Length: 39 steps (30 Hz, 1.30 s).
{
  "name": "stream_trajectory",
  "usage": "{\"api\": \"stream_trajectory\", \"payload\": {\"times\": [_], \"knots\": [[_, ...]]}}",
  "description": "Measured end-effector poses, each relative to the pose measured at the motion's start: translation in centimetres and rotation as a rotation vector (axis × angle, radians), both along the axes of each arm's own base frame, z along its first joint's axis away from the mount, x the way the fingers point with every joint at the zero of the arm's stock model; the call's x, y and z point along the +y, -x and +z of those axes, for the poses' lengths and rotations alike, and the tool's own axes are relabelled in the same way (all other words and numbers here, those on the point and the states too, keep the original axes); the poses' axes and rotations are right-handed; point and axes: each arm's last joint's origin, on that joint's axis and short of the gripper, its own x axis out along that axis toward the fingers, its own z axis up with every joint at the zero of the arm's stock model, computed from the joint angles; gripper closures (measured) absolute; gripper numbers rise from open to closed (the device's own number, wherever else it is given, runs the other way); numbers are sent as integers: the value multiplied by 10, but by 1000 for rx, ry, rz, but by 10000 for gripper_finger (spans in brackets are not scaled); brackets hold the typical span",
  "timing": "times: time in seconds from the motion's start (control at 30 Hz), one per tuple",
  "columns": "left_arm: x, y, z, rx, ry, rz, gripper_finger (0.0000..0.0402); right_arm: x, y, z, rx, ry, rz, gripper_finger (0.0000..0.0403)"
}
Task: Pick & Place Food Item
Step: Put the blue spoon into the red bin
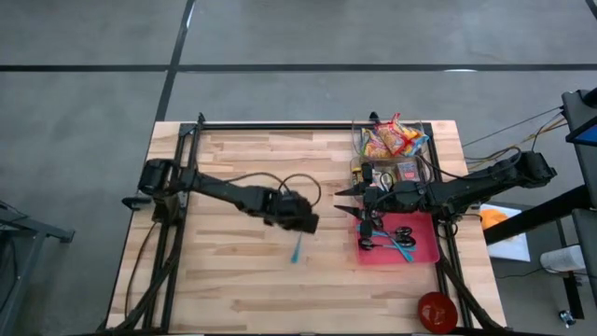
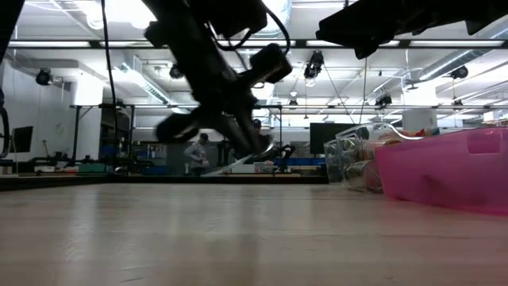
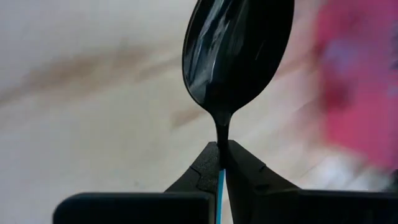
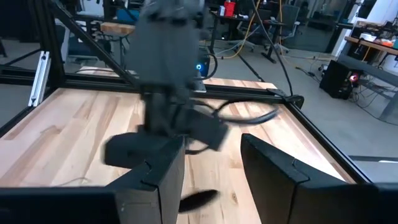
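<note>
My left gripper [image 1: 300,224] hangs over the middle of the table, shut on a spoon with a black bowl [image 3: 236,50] and a teal handle [image 1: 297,250]. The bowl also shows under that arm in the right wrist view [image 4: 198,198]. My right gripper [image 1: 343,202] stands open and nearly level at the left edge of the pink tray [image 1: 424,252], holding nothing. Colourful snack packs [image 1: 392,140] lie in a clear bin [image 1: 420,161] at the far right. My left gripper pinches the spoon's thin neck [image 3: 221,144], where the black bowl joins the teal handle, between its two fingertips. The fingers slant down and lie along the spoon. The bowl sticks out past the fingertips, the handle runs back between them, and the spoon is clear of the table.
The pink tray holds more utensils with black heads and teal handles. A red bowl [image 1: 437,311] sits at the near right corner. Black frame rails [image 1: 177,233] run along the left, far and right sides. Bare wood lies to the near left.
</note>
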Motion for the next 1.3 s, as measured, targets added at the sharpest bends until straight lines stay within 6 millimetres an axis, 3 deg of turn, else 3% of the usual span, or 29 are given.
{"api": "stream_trajectory", "payload": {"times": [0.13, 0.43, 0.9, 1.3], "knots": [[11, -13, 6, -146, -8, 40, 388, 0, 0, 0, 0, 0, 0, 247], [18, -34, 3, -333, 22, 110, 388, 0, 0, 0, 0, 0, 0, 247], [14, -49, -44, -270, 104, 187, 388, 0, 0, -2, 18, 4, 0, 247], [14, -48, -56, -213, 111, 179, 388, 0, 0, -2, 18, 3, 0, 247]]}}
